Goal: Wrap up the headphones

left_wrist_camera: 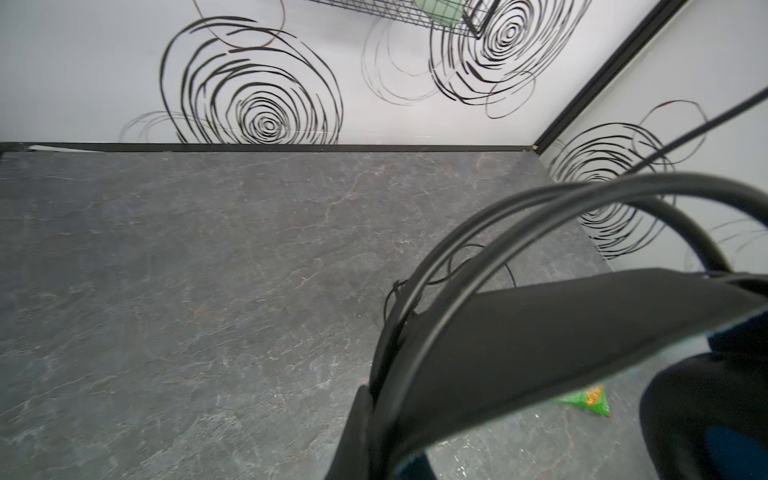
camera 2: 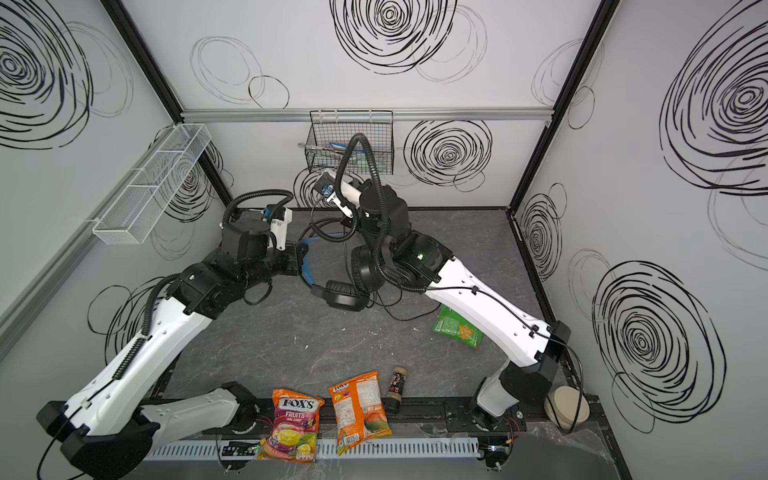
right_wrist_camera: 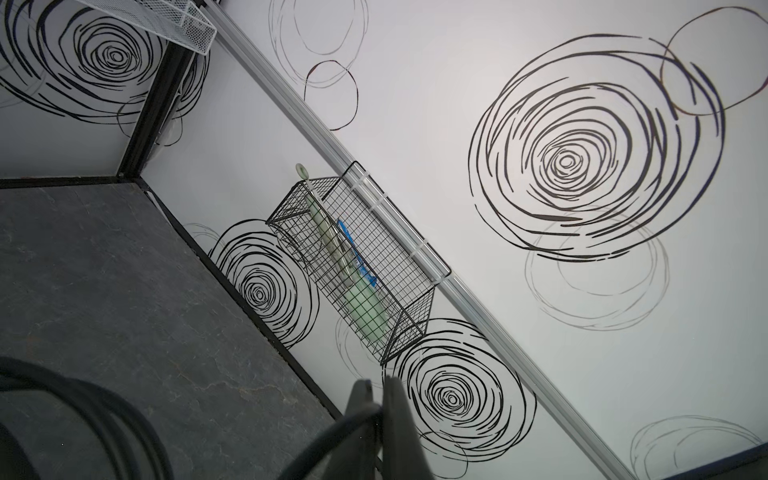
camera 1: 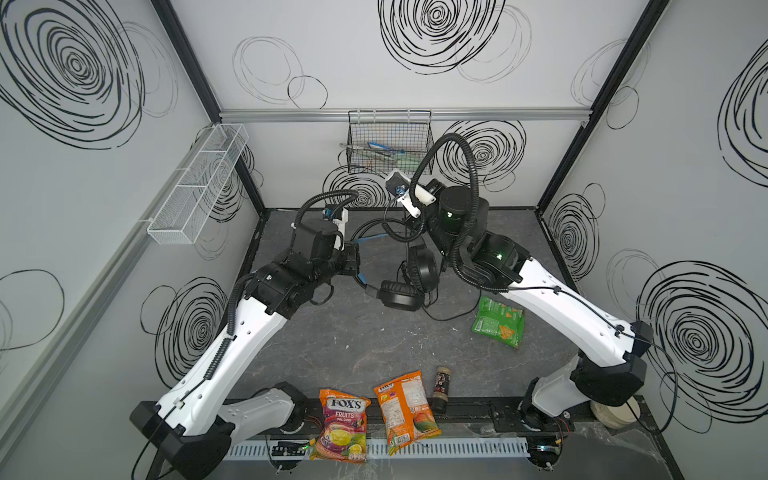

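Note:
The black headphones [camera 1: 399, 296] [camera 2: 345, 296] are held off the middle of the table, one padded cup low, the other cup [camera 1: 422, 266] on edge behind it. My left gripper [camera 1: 355, 262] [left_wrist_camera: 376, 422] is shut on the headband [left_wrist_camera: 540, 332], whose blue inner side [camera 1: 362, 279] shows beside the fingers. The right gripper [right_wrist_camera: 376, 399] points toward the back wall and is shut on the thin black cable [right_wrist_camera: 332, 432]. In both top views its fingers are hidden under its own wrist. Slack cable [camera 1: 441, 316] lies looped on the table by the cups.
A green snack bag [camera 1: 498, 321] lies right of the headphones, under the right arm. At the front edge are a Fox's candy bag [camera 1: 343, 424], an orange bag [camera 1: 405, 409] and a small bottle [camera 1: 440, 388]. A black wire basket [camera 1: 388, 143] and a white mesh basket [camera 1: 199, 183] hang on the walls.

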Tool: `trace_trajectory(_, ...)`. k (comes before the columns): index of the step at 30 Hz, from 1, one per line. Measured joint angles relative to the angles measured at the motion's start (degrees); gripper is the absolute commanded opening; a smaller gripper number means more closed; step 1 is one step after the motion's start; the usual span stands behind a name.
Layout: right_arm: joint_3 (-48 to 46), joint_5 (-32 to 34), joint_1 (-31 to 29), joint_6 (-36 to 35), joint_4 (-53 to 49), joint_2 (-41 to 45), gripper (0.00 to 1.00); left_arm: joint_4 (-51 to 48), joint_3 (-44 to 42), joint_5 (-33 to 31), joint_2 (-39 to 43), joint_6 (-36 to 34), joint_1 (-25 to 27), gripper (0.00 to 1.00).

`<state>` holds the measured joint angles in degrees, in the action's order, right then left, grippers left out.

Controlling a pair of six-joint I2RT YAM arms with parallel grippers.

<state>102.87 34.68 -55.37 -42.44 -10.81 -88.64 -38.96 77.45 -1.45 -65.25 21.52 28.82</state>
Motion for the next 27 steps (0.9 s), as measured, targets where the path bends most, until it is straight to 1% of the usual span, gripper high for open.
trace_trajectory(5, -0.1, -1.1, 0.6, 1.6, -0.5, 0.0, 0.0, 1.5, 0.6, 7.0, 0.3, 2.1, 0.0, 0.0)
trace_trajectory(8, -0.1, -1.3, 1.1, 2.4, -0.6, 0.1, 0.0, 2.4, 0.5, 10.2, 1.4, 2.7, 0.0, 0.0)
trace_trajectory(13, -0.1, -2.3, 1.9, 4.3, -0.7, 0.7, 0.01, 2.9, 0.0, 12.2, 3.4, 3.1, -0.4, 0.0)
trace_trajectory(17, -0.1, -3.4, 3.3, 5.8, -1.3, 0.9, 0.02, 4.7, -1.0, 15.5, 4.6, 3.7, -0.4, 0.0)
trace_trajectory(23, -0.2, -5.4, 3.8, 7.3, -1.8, 1.7, 0.05, 6.1, -2.3, 17.3, 5.4, 3.8, -0.5, 0.0)
trace_trajectory(27, -2.3, -7.3, 4.2, 8.4, -1.7, 3.6, 0.07, 6.4, -2.5, 18.6, 5.7, 3.8, -0.5, 0.0)
